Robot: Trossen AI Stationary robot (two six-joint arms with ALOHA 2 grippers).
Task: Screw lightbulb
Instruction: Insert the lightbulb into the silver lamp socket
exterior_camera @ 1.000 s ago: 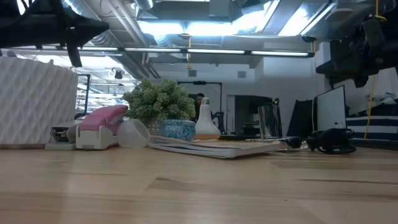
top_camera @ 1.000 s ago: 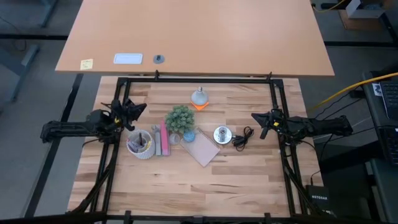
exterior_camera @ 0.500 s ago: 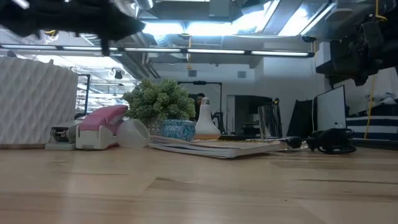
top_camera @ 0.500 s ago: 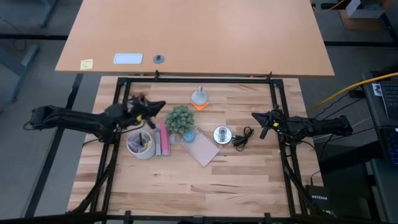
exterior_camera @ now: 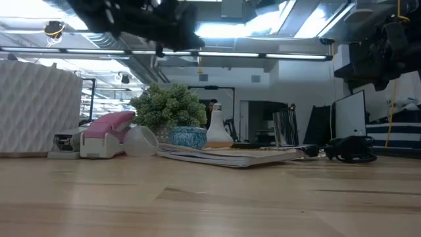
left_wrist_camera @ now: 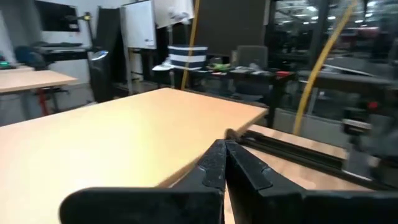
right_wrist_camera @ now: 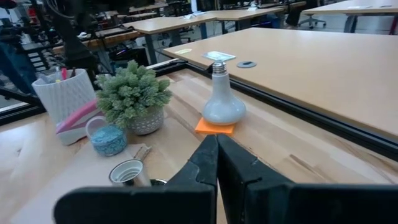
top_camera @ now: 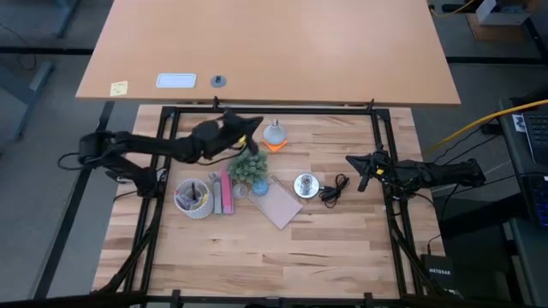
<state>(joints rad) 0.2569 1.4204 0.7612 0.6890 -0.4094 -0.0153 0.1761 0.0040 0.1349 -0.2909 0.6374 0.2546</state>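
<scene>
The lightbulb [top_camera: 274,133] stands on its white globe on an orange pad [top_camera: 275,146] at the table's far middle, with its screw base up; the right wrist view also shows the lightbulb [right_wrist_camera: 222,99]. The silver socket disc [top_camera: 306,184] lies nearer, its black cord [top_camera: 334,190] to its right. My left gripper [top_camera: 255,124] is shut and hovers just left of the bulb without touching it. In its own wrist view my left gripper [left_wrist_camera: 222,146] holds nothing. My right gripper [top_camera: 351,160] waits shut at the right, empty, and my right gripper [right_wrist_camera: 216,140] faces the bulb.
A potted plant [top_camera: 248,162], a small blue bowl [top_camera: 259,186], a pink stapler [top_camera: 225,190] and a white ribbed cup of pens [top_camera: 193,197] crowd the left middle. A tan notebook [top_camera: 278,205] lies beside the socket. A black frame rail [top_camera: 274,109] borders the far edge.
My left arm has swung out from the table's left edge toward the far middle, rising and rolling its wrist, and its gripper now sits beside the lightbulb, still shut. Nothing on the table has moved.
</scene>
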